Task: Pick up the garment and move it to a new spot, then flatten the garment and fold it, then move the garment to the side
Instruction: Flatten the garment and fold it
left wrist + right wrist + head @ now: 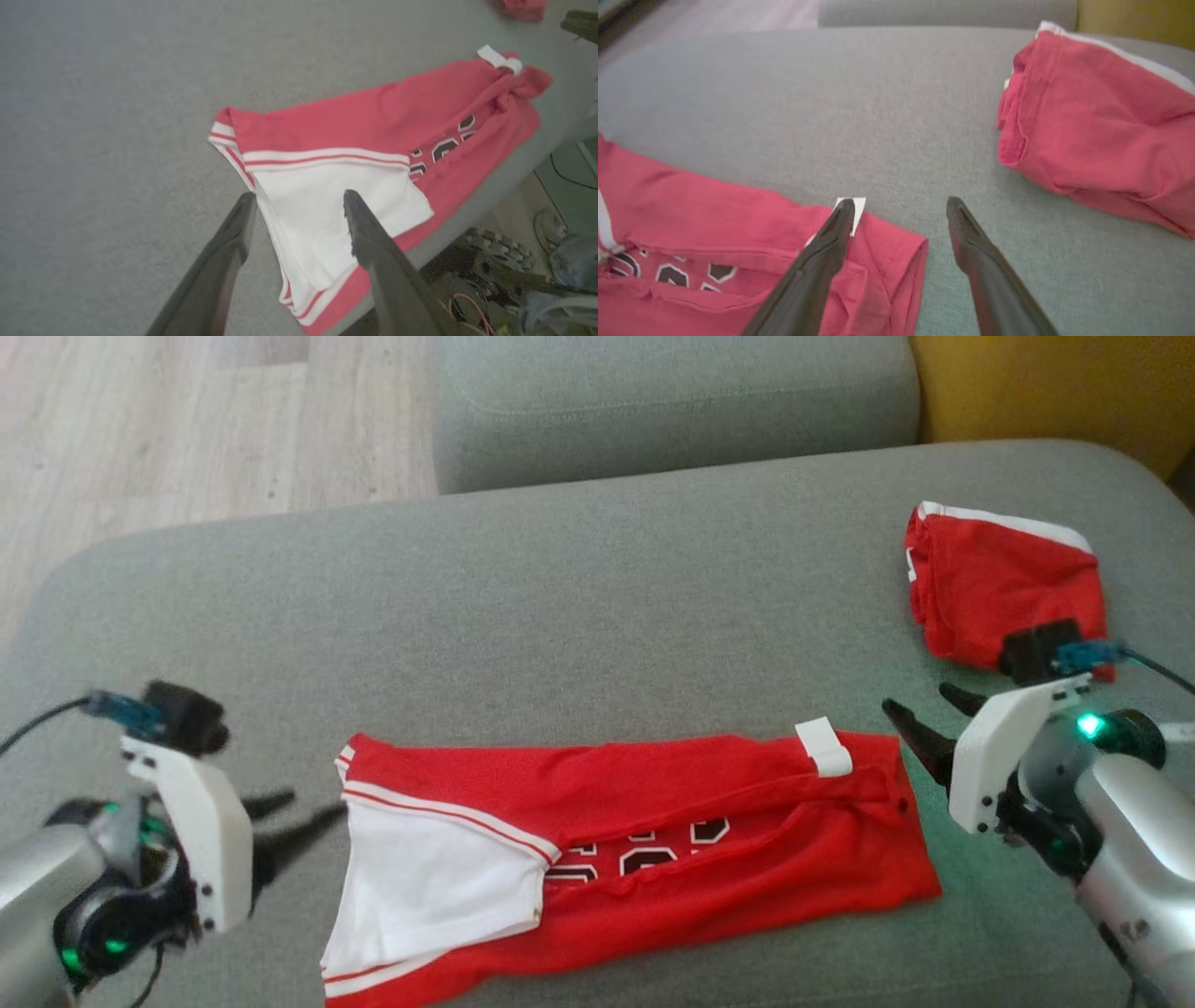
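Closest in, 2 pale-shelled arms ending in dark 2-fingered claws: left claw point(317, 803) just beside the white end of the cloth, right claw point(914, 696) just beside the red end, both spread wide, grasping nothing. Probably posted at the 2 short ends to take corners for a crosswise fold. Beneath everything, broad grey fabric sofa seat point(579, 616), serving as the work surface. Laid along its front edge, long red jersey garment with white panel and black numerals point(709, 821), already doubled into a flat band, not yet moved aside. Well apart at far right, folded red bundle with white trim point(999, 588), occupying side space. Smallest, white label tab point(823, 747), near the right claw's fingers.
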`<state>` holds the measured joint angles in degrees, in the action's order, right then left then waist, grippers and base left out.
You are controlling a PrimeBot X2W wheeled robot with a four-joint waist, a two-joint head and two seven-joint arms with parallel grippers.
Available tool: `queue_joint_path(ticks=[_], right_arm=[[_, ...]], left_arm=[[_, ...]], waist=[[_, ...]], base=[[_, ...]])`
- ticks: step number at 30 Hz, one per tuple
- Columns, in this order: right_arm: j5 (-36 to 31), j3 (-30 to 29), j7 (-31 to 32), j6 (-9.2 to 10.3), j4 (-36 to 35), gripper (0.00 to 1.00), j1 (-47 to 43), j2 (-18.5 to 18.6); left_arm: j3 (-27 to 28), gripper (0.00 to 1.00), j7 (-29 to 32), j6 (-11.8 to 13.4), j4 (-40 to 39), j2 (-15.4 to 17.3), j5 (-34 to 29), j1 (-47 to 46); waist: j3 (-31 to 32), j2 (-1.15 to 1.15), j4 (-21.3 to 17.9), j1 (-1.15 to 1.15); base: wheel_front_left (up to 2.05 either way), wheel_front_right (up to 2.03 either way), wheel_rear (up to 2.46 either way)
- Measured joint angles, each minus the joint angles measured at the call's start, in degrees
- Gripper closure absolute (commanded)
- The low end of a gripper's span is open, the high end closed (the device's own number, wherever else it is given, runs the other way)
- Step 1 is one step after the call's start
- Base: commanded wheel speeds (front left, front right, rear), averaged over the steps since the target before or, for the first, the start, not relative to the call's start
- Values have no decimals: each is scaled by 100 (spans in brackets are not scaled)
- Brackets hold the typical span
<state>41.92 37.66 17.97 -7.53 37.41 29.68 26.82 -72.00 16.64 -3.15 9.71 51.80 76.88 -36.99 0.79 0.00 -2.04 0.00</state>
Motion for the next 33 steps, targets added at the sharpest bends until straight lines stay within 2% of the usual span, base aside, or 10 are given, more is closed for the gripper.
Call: queue_joint_path(ticks=[2,6,10,14,16,20,23,27,33], right_arm=[[26,-203,-314,0,-172,0,-165,-3],[-135,-833,-1152,0,-467,0,-482,-65],[-283,-1338,-1971,0,-987,0,-747,-339],[-671,-1876,-2611,0,-1367,0,-1113,-676],[-879,-2214,-2826,0,-1534,0,-1366,-837],[-1277,-2810,-3030,0,-1801,0,-1939,-1260],[-1638,-3103,-3059,0,-1820,0,-2348,-1503],[-1986,-3348,-2951,0,-1722,0,-2619,-1741],[-2314,-3589,-2459,0,-1537,0,-2691,-1962]], left_arm=[[119,0,-468,274,-75,38,-174,10],[566,0,-1696,1012,-223,46,-227,281],[957,0,-2833,1740,-359,-1,-326,688],[1617,0,-3086,2234,-581,-193,-624,1172],[2354,0,-3091,2412,-787,-519,-1060,1480],[3740,0,-3111,2487,-1180,-1265,-2042,2392],[4436,0,-3118,2360,-1269,-1831,-2585,3288],[4935,0,-3118,2063,-1283,-2395,-3331,4029],[5540,0,-3118,1599,-1281,-3048,-4102,4353]], waist=[[67,0,18,0],[156,0,63,0],[205,0,128,0],[218,0,192,0],[221,0,257,0],[245,0,339,0],[256,0,361,0],[247,0,363,0],[179,0,336,0]], base=[[0,0,0],[0,0,0],[0,0,0],[0,0,0],[0,0,0],[0,0,0],[0,0,0],[0,0,0],[0,0,0]])
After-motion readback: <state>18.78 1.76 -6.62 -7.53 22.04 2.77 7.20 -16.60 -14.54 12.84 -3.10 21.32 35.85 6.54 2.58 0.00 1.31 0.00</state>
